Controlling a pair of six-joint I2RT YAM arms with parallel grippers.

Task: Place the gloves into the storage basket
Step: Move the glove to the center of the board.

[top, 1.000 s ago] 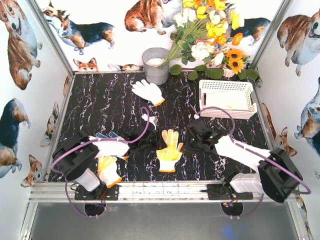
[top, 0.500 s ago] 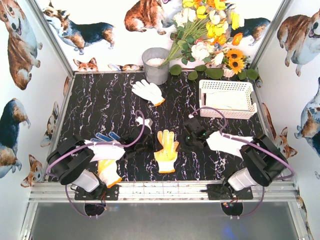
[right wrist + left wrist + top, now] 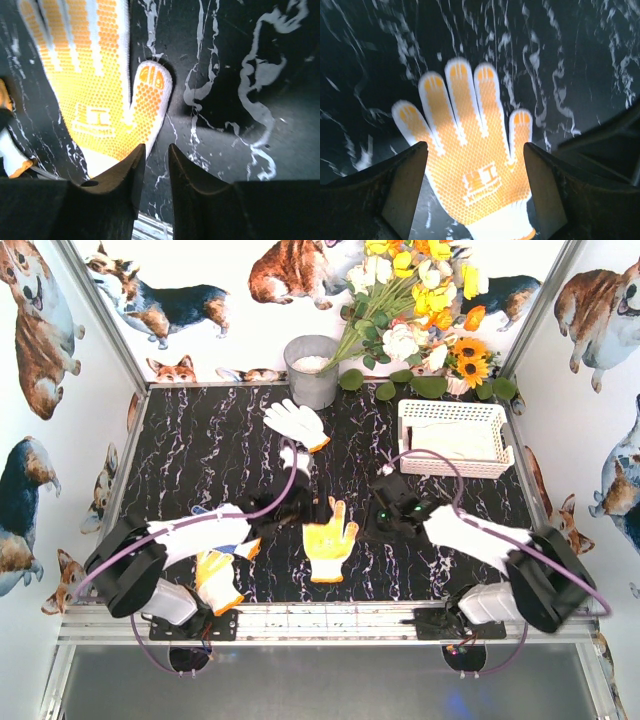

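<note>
The left tool hangs low over the table with its jaws spread wide and nothing between them. Its own camera shows the yellow glove lying flat and centred in that gap, palm up. So the glove sits just to the right of this tool, close under it.

The glove's long axis runs from the near edge toward the back wall. The cuff is nearest the arms and the fingers point away, leaning a little right. From the left tool's side the jaws straddle the glove across its width, which looks to me like the easier line for a pinch.

The right tool is just beside the glove on its far side. Its jaws are parted only a sliver and empty. The glove's thumb lies next to its left finger, though the dim view makes it hard to say whether they touch.

Well beyond, at the back right, stands the basket. The right arm is the nearer one to it.
</note>
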